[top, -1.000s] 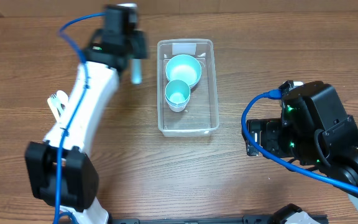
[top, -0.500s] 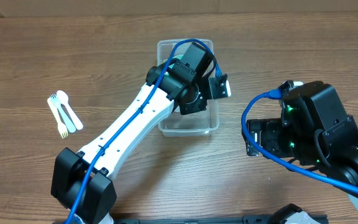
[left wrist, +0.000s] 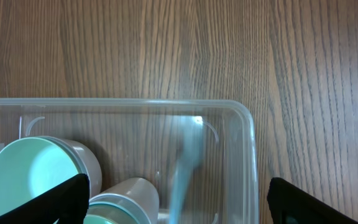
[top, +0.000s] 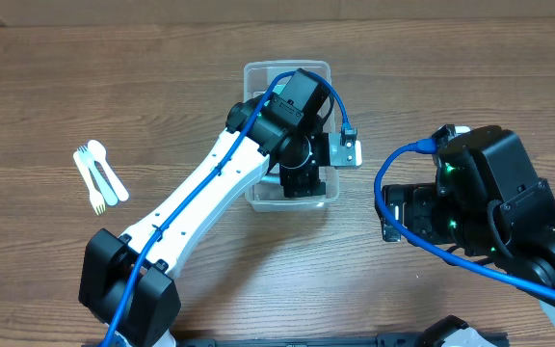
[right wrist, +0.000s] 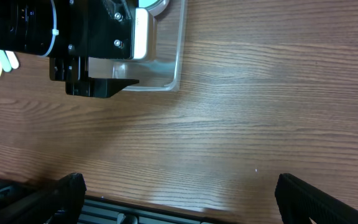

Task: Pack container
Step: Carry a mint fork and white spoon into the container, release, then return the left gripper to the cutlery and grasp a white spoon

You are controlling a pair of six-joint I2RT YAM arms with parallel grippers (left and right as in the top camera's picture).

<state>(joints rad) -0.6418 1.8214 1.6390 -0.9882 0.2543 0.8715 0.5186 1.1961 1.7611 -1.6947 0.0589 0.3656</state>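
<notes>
We see left gripper (left wrist: 178, 186) over container (left wrist: 135, 102), jaws apart; blurred pale-blue item (left wrist: 188, 155) inside, 6 o'clock of teal bowl (left wrist: 23, 177). Right gripper (right wrist: 179, 183) at 4 o'clock of container, jaws apart.

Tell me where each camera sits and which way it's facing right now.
Overhead: fixed above the table, looking straight down; left arm lies across the container, right arm at the right edge.
Left wrist: over the container, looking down into it; left fingers at the bottom corners.
Right wrist: high over the table, facing the container's corner and the left arm; right fingers at the bottom corners.
Shared: all three show the container.
</notes>
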